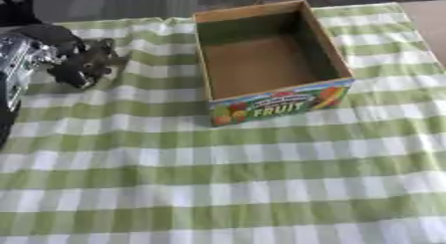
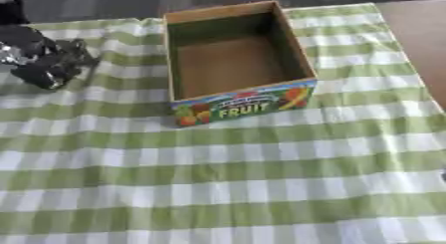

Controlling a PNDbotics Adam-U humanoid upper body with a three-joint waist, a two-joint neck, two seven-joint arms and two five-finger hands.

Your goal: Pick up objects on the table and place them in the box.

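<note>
An open cardboard box [image 1: 278, 103] with a colourful "FRUIT" front stands on the far middle of the table, and its brown floor shows bare. My left hand [image 1: 85, 63], black with a silver wrist, hovers over the cloth left of the box, about a hand's width from its left wall. Its fingers hang relaxed, pointing towards the box, and I see a dark grey toy animal between them. No other loose object shows on the table. Only a tip of my right hand shows, at the right edge of my right eye's view.
A green and white checked cloth [image 1: 226, 178] covers the table, lying flat across the whole near half. Bare brown tabletop [image 2: 422, 44] shows past the cloth's right edge. A dark floor lies beyond the far edge.
</note>
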